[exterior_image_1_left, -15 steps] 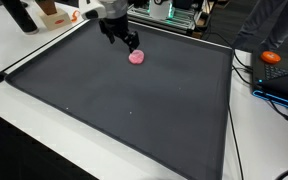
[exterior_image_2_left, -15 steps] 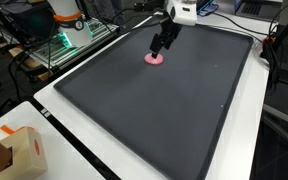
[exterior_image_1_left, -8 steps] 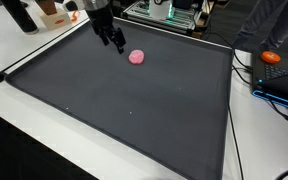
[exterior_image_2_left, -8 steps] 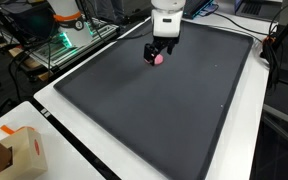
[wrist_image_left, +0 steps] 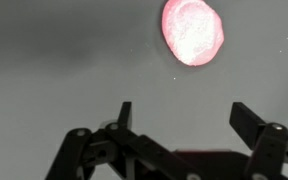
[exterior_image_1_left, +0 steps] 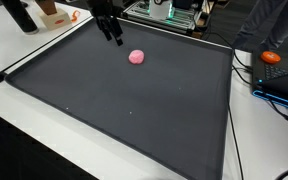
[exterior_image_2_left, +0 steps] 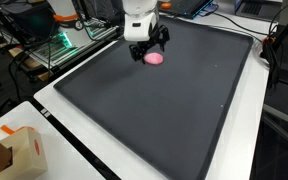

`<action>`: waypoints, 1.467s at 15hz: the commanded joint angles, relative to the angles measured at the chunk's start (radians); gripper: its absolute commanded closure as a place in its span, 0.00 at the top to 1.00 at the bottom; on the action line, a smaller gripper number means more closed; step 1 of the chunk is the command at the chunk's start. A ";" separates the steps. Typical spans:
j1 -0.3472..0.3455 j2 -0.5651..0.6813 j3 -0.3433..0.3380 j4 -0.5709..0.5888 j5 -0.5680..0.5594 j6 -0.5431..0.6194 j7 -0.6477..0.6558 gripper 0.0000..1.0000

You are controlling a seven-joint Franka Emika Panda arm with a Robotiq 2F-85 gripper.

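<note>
A small round pink object (exterior_image_1_left: 136, 57) lies on the dark mat (exterior_image_1_left: 124, 100) near its far edge; it also shows in an exterior view as the pink object (exterior_image_2_left: 154, 58) and at the top of the wrist view as the pink object (wrist_image_left: 192, 30). My gripper (exterior_image_1_left: 114, 37) hangs above the mat beside it, apart from it. The gripper (exterior_image_2_left: 147, 44) sits just behind the object there. In the wrist view the gripper (wrist_image_left: 184, 115) stands open, with only bare mat between its fingers (wrist_image_left: 247, 118).
A white table edge (exterior_image_2_left: 69, 140) surrounds the mat. An orange object (exterior_image_1_left: 272, 57) and cables lie off one side. A cardboard box (exterior_image_2_left: 19, 150) sits at a near corner. Equipment with green lights (exterior_image_2_left: 64, 40) stands beyond the mat.
The gripper has drawn away level from the pink object, which stays where it lay on the mat. The jaws have stayed open.
</note>
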 commanded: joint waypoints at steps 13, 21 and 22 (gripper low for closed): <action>0.049 -0.218 0.002 -0.226 0.239 0.052 -0.203 1.00; 0.121 -0.239 0.031 -0.214 -0.016 0.043 -0.093 1.00; 0.128 -0.236 0.037 -0.206 -0.084 0.035 -0.066 1.00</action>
